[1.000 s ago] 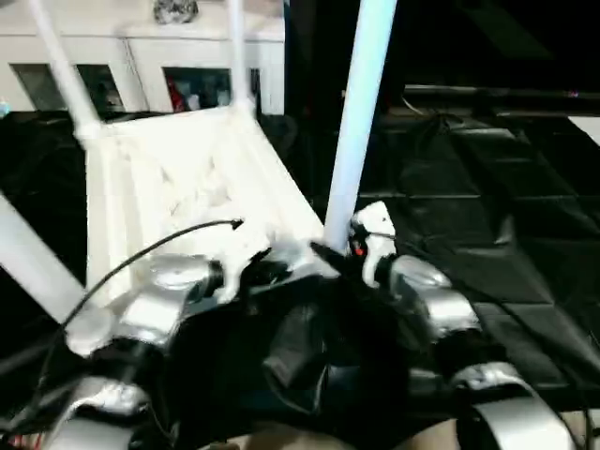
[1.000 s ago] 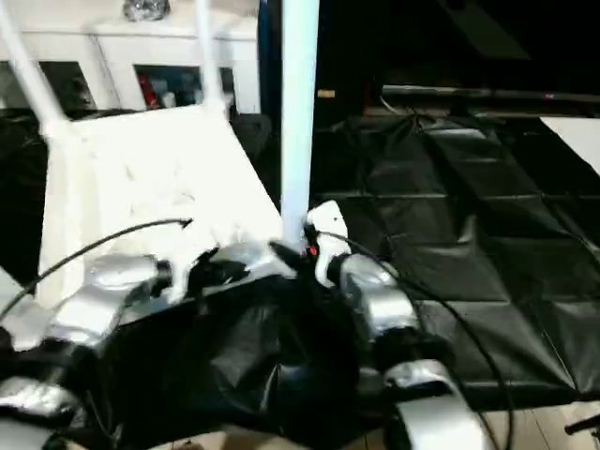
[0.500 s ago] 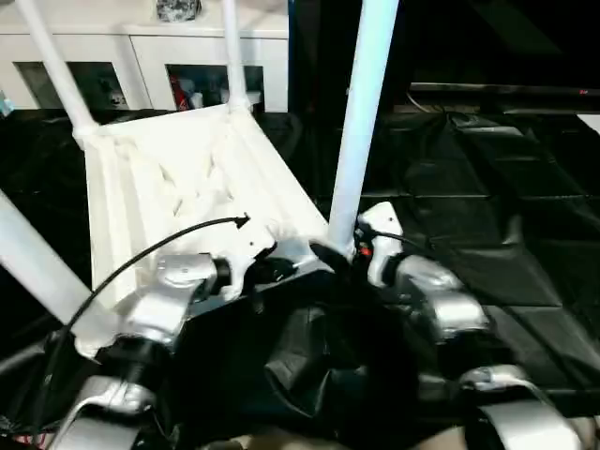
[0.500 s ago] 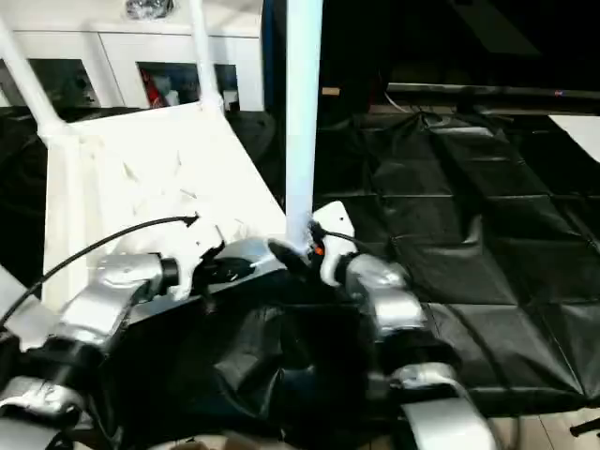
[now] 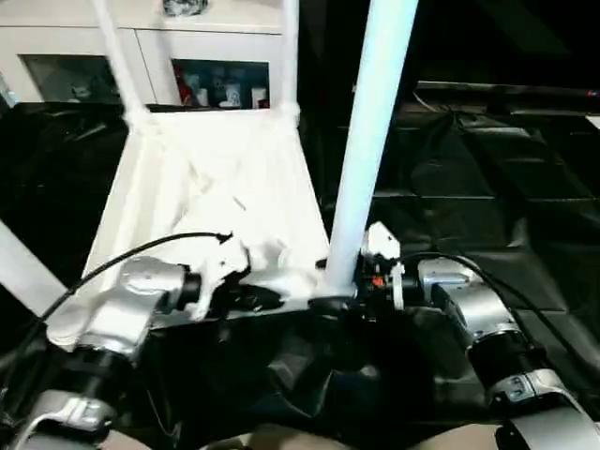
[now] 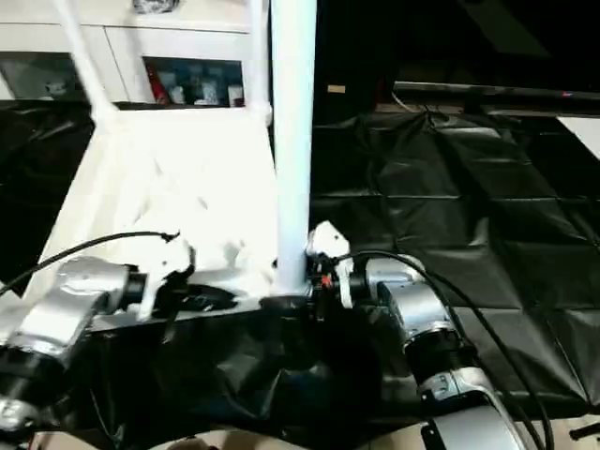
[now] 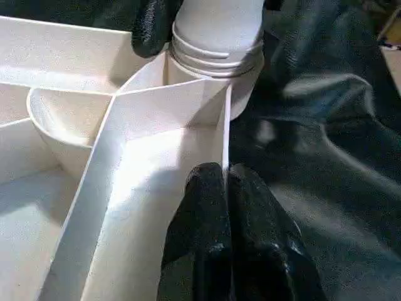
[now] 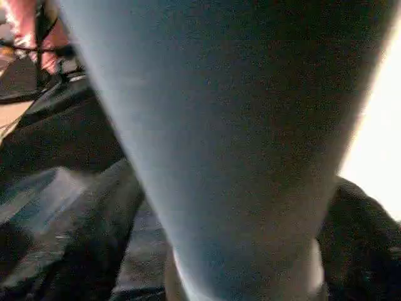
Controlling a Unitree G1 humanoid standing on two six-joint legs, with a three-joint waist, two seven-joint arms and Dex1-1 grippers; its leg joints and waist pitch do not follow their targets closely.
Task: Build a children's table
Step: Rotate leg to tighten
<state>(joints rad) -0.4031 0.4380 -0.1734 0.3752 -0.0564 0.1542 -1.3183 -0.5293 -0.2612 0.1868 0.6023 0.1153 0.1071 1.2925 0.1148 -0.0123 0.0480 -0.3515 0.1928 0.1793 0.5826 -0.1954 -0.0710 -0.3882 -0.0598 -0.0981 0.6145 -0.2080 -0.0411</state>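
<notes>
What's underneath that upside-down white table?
Crumpled black sheeting spreads out from under the tabletop. What lies directly beneath the tabletop is covered.

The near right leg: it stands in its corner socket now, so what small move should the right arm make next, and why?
Probably close the right gripper on the near right leg and turn it, to screw it further in. The leg stands upright in its corner socket on the tabletop, with threads still showing there. The left gripper pinches the tabletop's rim, steadying it.

Smooth white plastic tabletop (image 5: 225,187) and leg (image 5: 370,141); crinkled glossy black sheet (image 5: 487,187); brushed-silver metal forearms (image 5: 469,305).
</notes>
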